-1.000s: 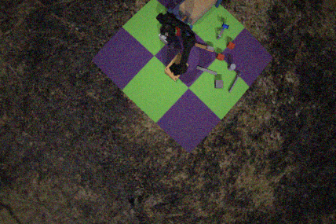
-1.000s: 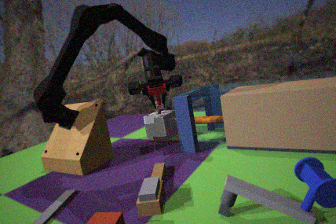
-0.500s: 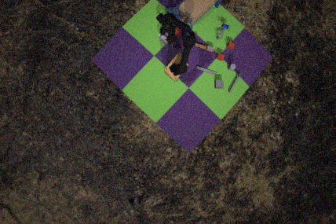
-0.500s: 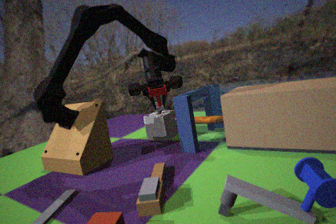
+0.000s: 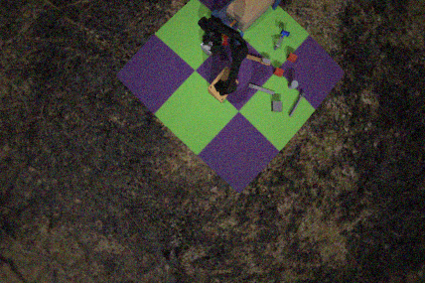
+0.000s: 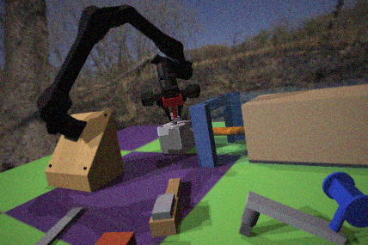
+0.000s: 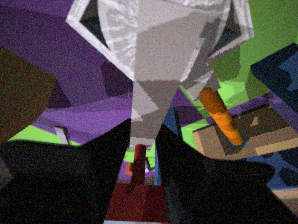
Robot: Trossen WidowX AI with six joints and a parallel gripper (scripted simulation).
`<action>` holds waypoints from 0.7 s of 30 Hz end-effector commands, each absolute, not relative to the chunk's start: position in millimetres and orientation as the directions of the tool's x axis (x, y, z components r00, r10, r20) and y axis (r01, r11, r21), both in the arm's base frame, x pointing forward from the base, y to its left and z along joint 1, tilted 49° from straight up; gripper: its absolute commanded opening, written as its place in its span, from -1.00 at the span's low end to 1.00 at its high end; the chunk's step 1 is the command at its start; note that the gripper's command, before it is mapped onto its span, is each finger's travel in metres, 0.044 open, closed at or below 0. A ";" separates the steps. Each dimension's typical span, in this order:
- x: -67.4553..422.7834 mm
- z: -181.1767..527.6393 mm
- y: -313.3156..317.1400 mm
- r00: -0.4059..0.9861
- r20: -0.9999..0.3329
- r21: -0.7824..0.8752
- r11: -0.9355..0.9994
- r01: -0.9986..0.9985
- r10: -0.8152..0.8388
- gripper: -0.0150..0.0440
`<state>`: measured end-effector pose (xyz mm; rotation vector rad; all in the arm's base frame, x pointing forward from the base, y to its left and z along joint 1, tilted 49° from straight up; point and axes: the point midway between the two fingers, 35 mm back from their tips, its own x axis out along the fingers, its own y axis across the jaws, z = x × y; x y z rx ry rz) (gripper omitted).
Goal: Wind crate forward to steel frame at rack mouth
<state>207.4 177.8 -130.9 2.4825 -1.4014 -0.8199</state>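
The black arm (image 6: 107, 20) reaches down from its tan base (image 6: 83, 153), and the gripper (image 6: 174, 116) is closed on the grey winch handle (image 7: 150, 85), right above the grey winch (image 6: 174, 137). In the wrist view the handle stands between the two dark fingers. The winch sits on the checkered bench (image 6: 206, 209), just left of the blue steel frame (image 6: 202, 136). An orange strap (image 6: 228, 131) runs from there to the right toward the tan crate (image 6: 307, 125), which sits flat behind the frame. A blue spool (image 6: 346, 202) lies near, at right.
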 end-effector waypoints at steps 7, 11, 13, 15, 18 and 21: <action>208.5 -132.3 176.2 0.411 -0.375 0.406 -0.545 -0.733 -0.831 -0.49; 208.7 -133.2 175.3 0.411 -0.375 0.406 -0.545 -0.733 -0.831 -0.49; 208.7 -133.4 175.0 0.411 -0.375 0.406 -0.545 -0.733 -0.831 -0.49; 208.8 -133.7 174.7 0.411 -0.375 0.406 -0.545 -0.733 -0.831 -0.49; 209.0 -134.3 174.1 0.411 -0.375 0.406 -0.545 -0.733 -0.831 -0.49; 209.1 -134.9 173.5 0.411 -0.375 0.406 -0.545 -0.733 -0.831 -0.49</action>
